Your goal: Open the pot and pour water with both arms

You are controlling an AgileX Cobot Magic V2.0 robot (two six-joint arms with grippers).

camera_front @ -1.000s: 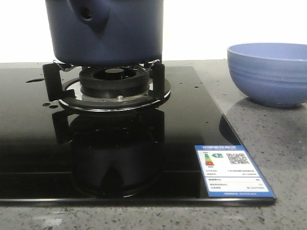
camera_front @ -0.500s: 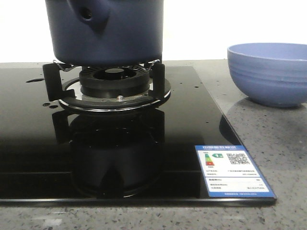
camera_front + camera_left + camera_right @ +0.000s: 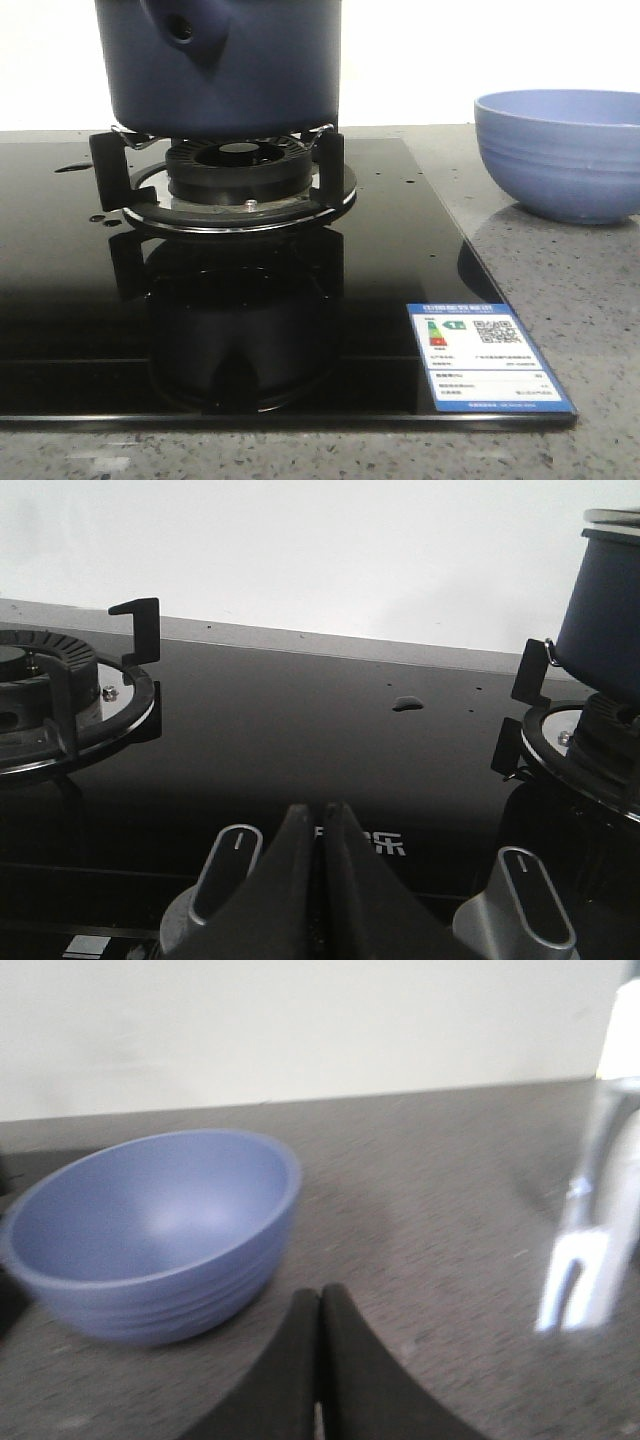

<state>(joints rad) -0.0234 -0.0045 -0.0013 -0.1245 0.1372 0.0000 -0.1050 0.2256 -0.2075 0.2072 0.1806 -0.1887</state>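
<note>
The dark navy pot [image 3: 225, 65] stands on the burner grate [image 3: 235, 175] of the black glass stove, its nub with a round hole [image 3: 182, 30] facing me; its top is cut off in the front view. The pot also shows in the left wrist view [image 3: 605, 600], with a metal rim at its top. My left gripper [image 3: 321, 810] is shut and empty, above the stove's front between two knobs. My right gripper [image 3: 321, 1295] is shut and empty, over the grey counter beside the periwinkle bowl [image 3: 150, 1230]. Neither gripper shows in the front view.
The periwinkle ribbed bowl [image 3: 560, 150] sits on the grey counter to the right of the stove. A second burner [image 3: 60, 695] lies on the stove's left. Two silver knobs [image 3: 225, 865] [image 3: 525, 900] flank my left gripper. A chrome tap [image 3: 595, 1190] stands near my right gripper.
</note>
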